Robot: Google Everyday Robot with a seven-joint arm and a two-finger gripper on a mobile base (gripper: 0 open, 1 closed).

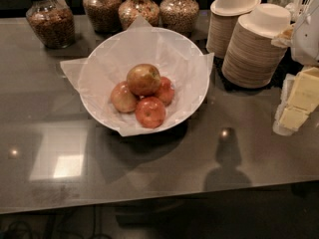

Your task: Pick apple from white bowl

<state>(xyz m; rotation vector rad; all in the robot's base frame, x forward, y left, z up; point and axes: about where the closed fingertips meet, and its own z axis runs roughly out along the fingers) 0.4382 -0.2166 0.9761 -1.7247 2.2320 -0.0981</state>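
the gripper was seen at the right edge of the camera view, and it was open; the apple (pixel 143 78) was found resting atop three smaller apples (pixel 150 111) in the paper-lined white bowl (pixel 190 104); the bowl was set on a grey table (pixel 149 173), before jars (pixel 50 21) and beside stacked paper ware (pixel 254 49).

End effector (pixel 298 103) seen at right edge of view, over right end of counter (pixel 149 158). Pale yellow blocky segments noted, flat-faced, square-cornered, upper faces lit brighter. White-grey rounded piece seen beneath lower segment. White casing (pixel 306 34) seen above, smooth, cut off by frame edge.
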